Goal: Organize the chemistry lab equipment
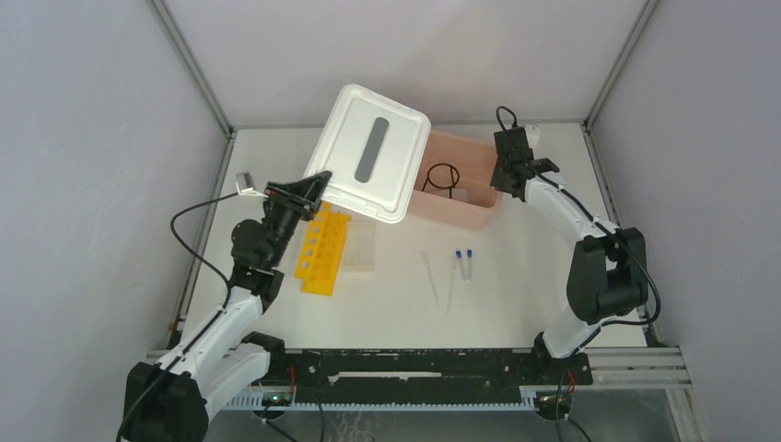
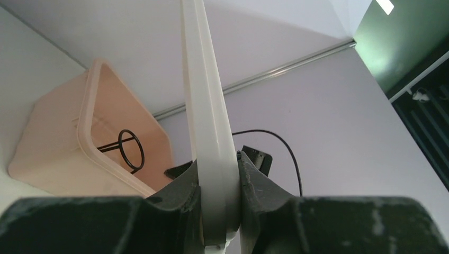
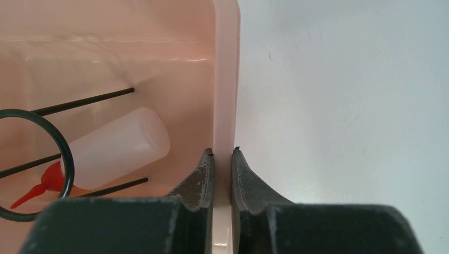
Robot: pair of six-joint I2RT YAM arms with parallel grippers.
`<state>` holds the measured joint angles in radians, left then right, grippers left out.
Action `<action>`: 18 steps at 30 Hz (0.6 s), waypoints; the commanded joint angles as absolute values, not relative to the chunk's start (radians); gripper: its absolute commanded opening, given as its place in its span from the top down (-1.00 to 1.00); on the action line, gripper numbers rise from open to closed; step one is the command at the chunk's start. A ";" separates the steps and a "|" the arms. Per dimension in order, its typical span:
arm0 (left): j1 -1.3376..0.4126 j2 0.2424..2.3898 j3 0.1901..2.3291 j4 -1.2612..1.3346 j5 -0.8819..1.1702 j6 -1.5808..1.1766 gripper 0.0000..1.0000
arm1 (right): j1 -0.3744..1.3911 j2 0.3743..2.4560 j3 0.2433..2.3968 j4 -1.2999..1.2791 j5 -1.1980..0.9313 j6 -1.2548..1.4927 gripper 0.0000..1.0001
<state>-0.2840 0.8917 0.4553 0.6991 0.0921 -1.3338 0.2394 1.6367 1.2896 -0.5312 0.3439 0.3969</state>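
My left gripper (image 1: 313, 188) is shut on the edge of the white lid (image 1: 378, 152) with a grey slot and holds it tilted above the table, partly over the pink tub (image 1: 465, 207). In the left wrist view the lid's edge (image 2: 204, 95) sits between my jaws. My right gripper (image 1: 509, 175) is shut on the tub's right wall (image 3: 226, 79). The red-nozzled squeeze bottle (image 3: 116, 148) lies inside the tub. The yellow tube rack (image 1: 322, 249) and clear grid rack (image 1: 362, 241) lie left of centre. Two blue-capped tubes (image 1: 463, 262) and two thin droppers (image 1: 431, 276) lie mid-table.
A black wire ring stand (image 1: 444, 177) lies inside the tub beside the bottle; it also shows in the right wrist view (image 3: 32, 164). Grey walls close in the table on the left, back and right. The arm bases stand at the near edge.
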 commanded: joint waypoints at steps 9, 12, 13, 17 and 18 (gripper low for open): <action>-0.253 0.911 0.556 0.703 0.330 -1.313 1.00 | 0.269 1.621 1.317 -0.507 0.166 0.161 1.00; -0.238 0.926 0.562 0.700 0.374 -1.325 1.00 | 0.274 1.616 1.317 -0.494 0.143 0.143 1.00; -0.232 0.932 0.563 0.700 0.386 -1.330 1.00 | 0.277 1.616 1.317 -0.489 0.136 0.138 1.00; -0.217 0.956 0.570 0.703 0.424 -1.344 1.00 | 0.282 1.609 1.318 -0.481 0.128 0.127 1.00; -0.213 0.963 0.574 0.705 0.431 -1.347 1.00 | 0.284 1.607 1.318 -0.482 0.131 0.126 1.00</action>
<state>-0.2283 0.9508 0.4866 0.6403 0.3580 -1.3212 0.2680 1.6367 1.2896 -0.4957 0.1707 0.1791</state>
